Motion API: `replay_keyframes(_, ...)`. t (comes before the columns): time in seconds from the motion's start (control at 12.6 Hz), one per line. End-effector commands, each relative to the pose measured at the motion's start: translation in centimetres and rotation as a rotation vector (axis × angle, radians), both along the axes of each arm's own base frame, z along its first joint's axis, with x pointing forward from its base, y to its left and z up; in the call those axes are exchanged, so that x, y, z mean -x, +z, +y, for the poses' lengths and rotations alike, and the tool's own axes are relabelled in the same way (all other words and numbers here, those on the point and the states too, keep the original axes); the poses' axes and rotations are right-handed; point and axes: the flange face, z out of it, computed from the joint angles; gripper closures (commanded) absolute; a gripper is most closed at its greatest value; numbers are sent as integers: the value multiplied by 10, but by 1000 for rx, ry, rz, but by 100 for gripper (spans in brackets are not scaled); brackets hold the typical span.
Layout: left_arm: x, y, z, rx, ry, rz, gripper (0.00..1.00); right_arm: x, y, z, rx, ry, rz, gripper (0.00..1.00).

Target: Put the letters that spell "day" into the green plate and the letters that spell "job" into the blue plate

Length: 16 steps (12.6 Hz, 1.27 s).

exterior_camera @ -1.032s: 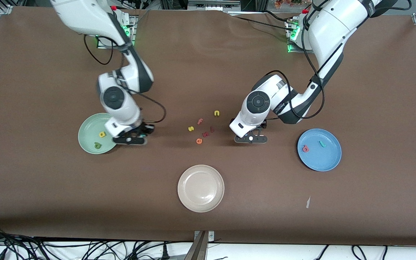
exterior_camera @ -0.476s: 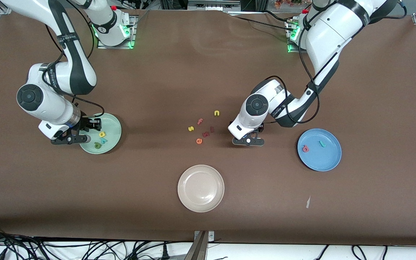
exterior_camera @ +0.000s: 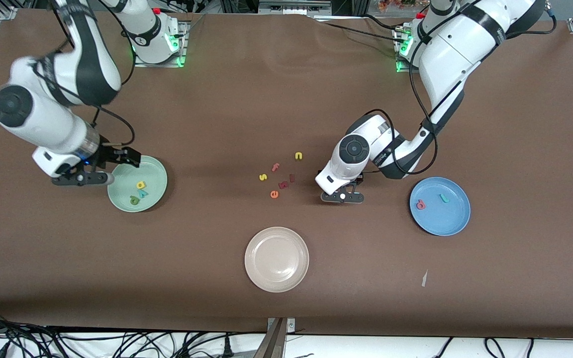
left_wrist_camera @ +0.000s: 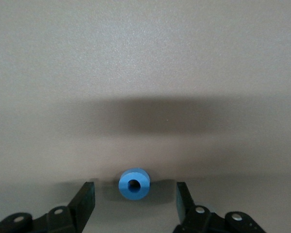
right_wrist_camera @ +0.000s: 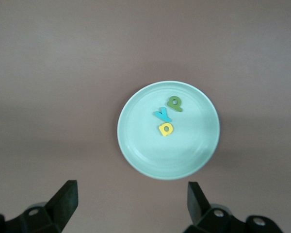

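Observation:
The green plate (exterior_camera: 154, 175) (right_wrist_camera: 194, 145) holds the yellow a (exterior_camera: 141, 185) (right_wrist_camera: 166, 129), the teal y (exterior_camera: 143, 193) (right_wrist_camera: 163, 115) and the dark green d (exterior_camera: 134, 200) (right_wrist_camera: 174, 103). My right gripper (exterior_camera: 80, 177) (right_wrist_camera: 131, 189) hangs open and empty over the table, just off the plate's rim toward the right arm's end. The blue plate (exterior_camera: 445, 221) holds the pink-red b (exterior_camera: 420, 204) and the teal j (exterior_camera: 444, 199). My left gripper (exterior_camera: 342, 197) (left_wrist_camera: 135, 188) is down at the table, open, with the blue ring o (left_wrist_camera: 134, 183) between its fingers and a gap on each side. In the front view the o is hidden under that gripper.
Loose letters lie between the arms: a yellow n (exterior_camera: 298, 156), a pink f (exterior_camera: 276, 167), a yellow s (exterior_camera: 263, 177), a dark red letter (exterior_camera: 292, 177), a pink one (exterior_camera: 282, 185) and an orange e (exterior_camera: 274, 194). A beige-white plate (exterior_camera: 276, 259) sits nearer the front camera.
The right gripper opened, left the teal y in the green plate, then moved off toward the right arm's end. The left gripper sank around the blue o, its jaws narrowing.

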Motion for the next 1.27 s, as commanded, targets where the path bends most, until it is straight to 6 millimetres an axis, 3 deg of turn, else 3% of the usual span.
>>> replay_keyframes(0.0,-3,-1,-2,-10,-6,-20,42,5,73,0,-3,-10,11,0)
replay_keyframes(0.16,-5,-1,3,-10,5,-19,80,11,116,-6,-2,-18,42,0)
replay_keyframes(0.4,-6,-1,3,-10,6,-19,97,20,158,-23,-20,-41,56,0)
replay_keyframes(0.63,-15,20,15,-37,16,-28,100,26,167,-29,-62,-61,67,0)
replay_keyframes(0.79,-25,59,37,-101,22,-34,100,27,167,-31,-60,-63,79,0)
replay_keyframes(1.03,-50,110,102,-142,-80,-23,100,26,164,-24,-58,-64,86,0)
replay_keyframes(1.19,-66,132,157,-154,-169,-7,100,25,162,-24,-54,-64,87,0)
